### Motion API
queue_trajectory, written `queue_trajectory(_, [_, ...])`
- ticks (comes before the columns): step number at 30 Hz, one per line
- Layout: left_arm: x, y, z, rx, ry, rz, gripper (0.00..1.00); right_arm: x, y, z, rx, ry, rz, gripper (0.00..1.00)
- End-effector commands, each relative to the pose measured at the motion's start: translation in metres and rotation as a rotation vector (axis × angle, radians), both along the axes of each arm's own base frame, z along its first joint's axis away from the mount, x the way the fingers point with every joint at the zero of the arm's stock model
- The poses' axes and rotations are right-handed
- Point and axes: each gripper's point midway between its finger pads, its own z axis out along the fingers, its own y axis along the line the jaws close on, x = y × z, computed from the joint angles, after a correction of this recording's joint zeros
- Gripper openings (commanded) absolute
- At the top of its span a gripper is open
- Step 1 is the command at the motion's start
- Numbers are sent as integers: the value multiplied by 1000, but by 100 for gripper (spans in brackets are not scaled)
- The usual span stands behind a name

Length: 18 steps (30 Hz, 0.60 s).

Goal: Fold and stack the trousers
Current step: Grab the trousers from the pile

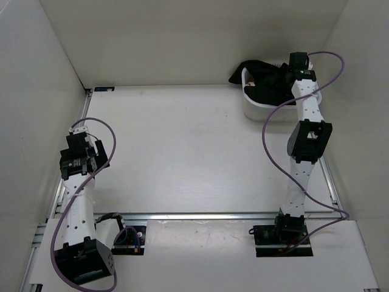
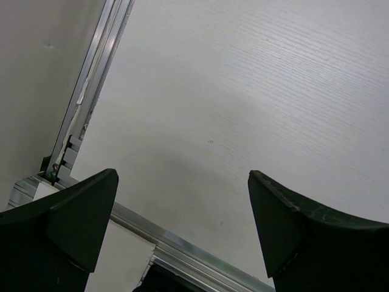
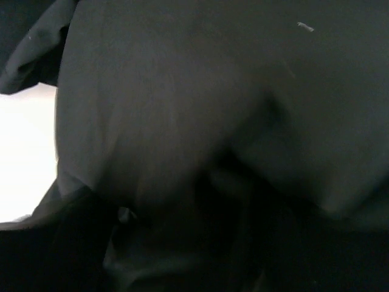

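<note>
Right claw (image 1: 292, 74) deep in the limp black trousers (image 1: 265, 82), heaped in a bin (image 1: 255, 112) at the bench's (image 1: 182, 152) far-right corner, grip unseen; left claw (image 2: 182, 182) gapes. I'd pinch a bunched fold; it'll sag.

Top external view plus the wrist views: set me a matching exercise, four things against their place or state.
Things:
1. trousers
2. left gripper
3. right gripper
4. white bin

Places or states:
A. open above the table, left side
B. far right corner
C. black, heaped inside a container
D. down at the fabric, jaws hidden

Pairs: 1-C, 2-A, 3-D, 4-B.
</note>
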Motion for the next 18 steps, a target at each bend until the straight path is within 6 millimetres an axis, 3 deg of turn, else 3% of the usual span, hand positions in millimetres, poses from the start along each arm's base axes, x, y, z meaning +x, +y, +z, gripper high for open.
queue_trajectory(1, [12, -1, 25, 6, -80, -19, 100, 33, 12, 59, 49, -213, 80, 58])
queue_trajectory(2, [14, -2, 28, 2, -91, -25, 100, 32, 12, 66, 48, -225, 80, 43])
queue_trajectory(3, [14, -3, 28, 2, -91, -25, 100, 28, 13, 59, 50, -204, 80, 18])
queue_trajectory(4, [16, -4, 31, -2, -102, -32, 100, 24, 13, 60, 51, -200, 79, 5])
queue_trajectory(5, [16, -4, 31, -2, -102, -32, 100, 18, 13, 74, 49, -218, 80, 0])
queue_trajectory(6, [17, -3, 29, -4, -93, -32, 100, 14, 13, 79, 39, -221, 88, 0])
queue_trajectory(10, [18, -3, 34, -1, -103, -32, 100, -2, 25, 131, -11, -309, 186, 0])
queue_trajectory(13, [19, -4, 33, -8, -105, -38, 100, -31, 48, 210, -39, -471, 225, 0])
queue_trajectory(15, [21, -4, 33, -10, -98, -38, 100, -45, 63, 243, -26, -549, 243, 0])
queue_trajectory(16, [22, -5, 33, -17, -100, -46, 100, -60, 73, 285, -26, -655, 269, 0])
queue_trajectory(18, [24, -5, 36, -16, -103, -46, 100, -83, 110, 335, 16, -788, 341, 0])
